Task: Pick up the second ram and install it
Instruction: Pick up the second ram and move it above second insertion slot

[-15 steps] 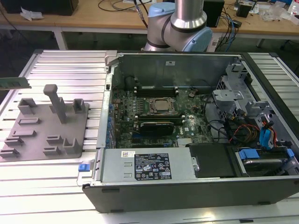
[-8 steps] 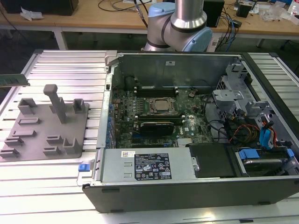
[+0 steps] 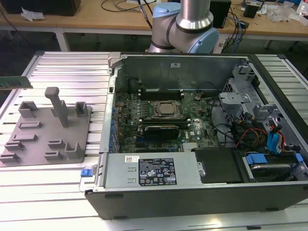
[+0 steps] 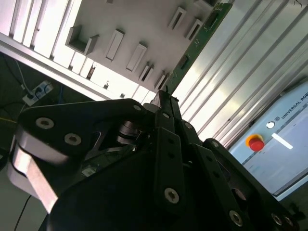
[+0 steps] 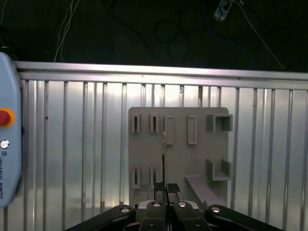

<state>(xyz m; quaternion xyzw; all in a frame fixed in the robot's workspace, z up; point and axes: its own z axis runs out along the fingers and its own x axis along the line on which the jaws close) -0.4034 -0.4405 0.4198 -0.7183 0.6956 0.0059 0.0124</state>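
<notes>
So the gripper (image 5: 166, 188) is pointing straight down at the grey fixture plate (image 5: 178, 163), and its 2 black fingers (image 5: 158, 186) are pinched tight on the second ram (image 5: 165, 154). In the first wrist view the stick is edge-on, just a thin line running out from the fingertips across the plate, between its 2 rows of slots.

The second wrist view looks along the gripper (image 4: 162, 98) from the side. The green ram (image 4: 199, 41) sticks out past the fingertips at a slant, with the fixture plate (image 4: 139, 24) and its little pockets behind it.

In the exterior view the ram (image 3: 14, 82) hangs roughly level in the air, past the fixture plate's (image 3: 38, 139) far corner toward the exterior view's left. It looks lifted clear of the plate, not sitting in any pocket. The arm's (image 3: 185, 24) silver and blue joint is well away from the plate, behind the open computer case (image 3: 192, 197), which stands beside the plate on the exterior view's right.

A teach pendant (image 5: 7, 159) with a red button (image 5: 4, 117) is just past the edge of the ribbed table (image 5: 72, 144) near the plate.
</notes>
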